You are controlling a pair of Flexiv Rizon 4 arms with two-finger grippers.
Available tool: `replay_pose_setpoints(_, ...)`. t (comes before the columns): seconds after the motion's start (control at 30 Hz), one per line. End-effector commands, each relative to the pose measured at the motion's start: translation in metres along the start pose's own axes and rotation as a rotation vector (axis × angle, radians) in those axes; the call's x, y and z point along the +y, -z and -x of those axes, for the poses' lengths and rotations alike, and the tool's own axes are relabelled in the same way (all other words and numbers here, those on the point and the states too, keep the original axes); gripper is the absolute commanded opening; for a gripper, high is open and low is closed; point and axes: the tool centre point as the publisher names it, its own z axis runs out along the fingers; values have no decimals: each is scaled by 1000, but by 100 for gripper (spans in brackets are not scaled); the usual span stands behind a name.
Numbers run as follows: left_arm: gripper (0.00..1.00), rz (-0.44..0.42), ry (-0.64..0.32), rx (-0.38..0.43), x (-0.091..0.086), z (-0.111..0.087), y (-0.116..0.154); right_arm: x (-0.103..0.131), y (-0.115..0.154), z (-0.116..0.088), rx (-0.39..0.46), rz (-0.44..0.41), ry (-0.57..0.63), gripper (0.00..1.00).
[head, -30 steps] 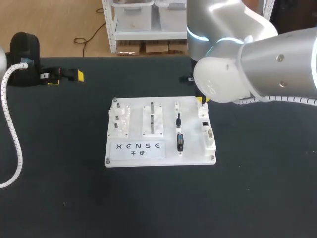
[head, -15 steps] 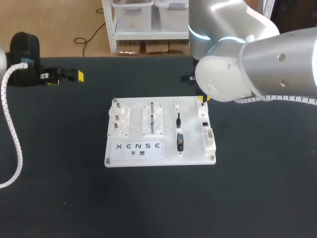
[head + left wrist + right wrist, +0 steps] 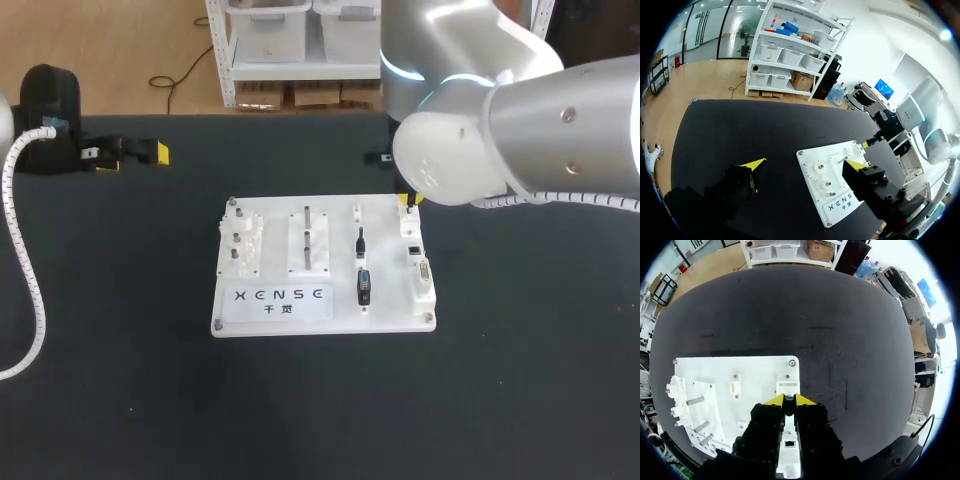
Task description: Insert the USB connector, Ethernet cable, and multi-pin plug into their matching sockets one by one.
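A white board (image 3: 275, 318) lies mid-table, with a strip of sockets (image 3: 420, 265) along its right edge. In its holders rest a black cable plug (image 3: 360, 243) and a black and blue multi-pin plug (image 3: 363, 286). The small holder (image 3: 357, 212) behind them is empty. My right gripper (image 3: 410, 200) hangs over the far end of the socket strip (image 3: 788, 385). Its yellow tips (image 3: 788, 400) are nearly together on a thin dark piece, seemingly the USB connector. My left gripper (image 3: 130, 152) rests far left, open (image 3: 805, 164) and holding nothing.
White pegs and gear posts (image 3: 240, 240) stand on the board's left half, with three metal pins (image 3: 307, 235) in the middle. A coiled white cable (image 3: 25, 290) runs along the table's left side. Black tabletop surrounds the board.
The right arm has shifted very slightly between the earliest frame and now. Its gripper stays over the far end of the socket strip. The left arm has not moved.
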Motion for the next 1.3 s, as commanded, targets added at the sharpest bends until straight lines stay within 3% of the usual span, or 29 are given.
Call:
replay_pose_setpoints(0.03,100,0,0,0,0,0,0,2,-2,-1,-3,3,-1,0)
replay_pose_setpoints(0.87,100,0,0,0,0,0,0,-2,-7,-3,8,5,-18,0)
replay_pose_setpoints(1.3,100,0,0,0,0,0,0,-4,-20,-2,63,2,-43,0)
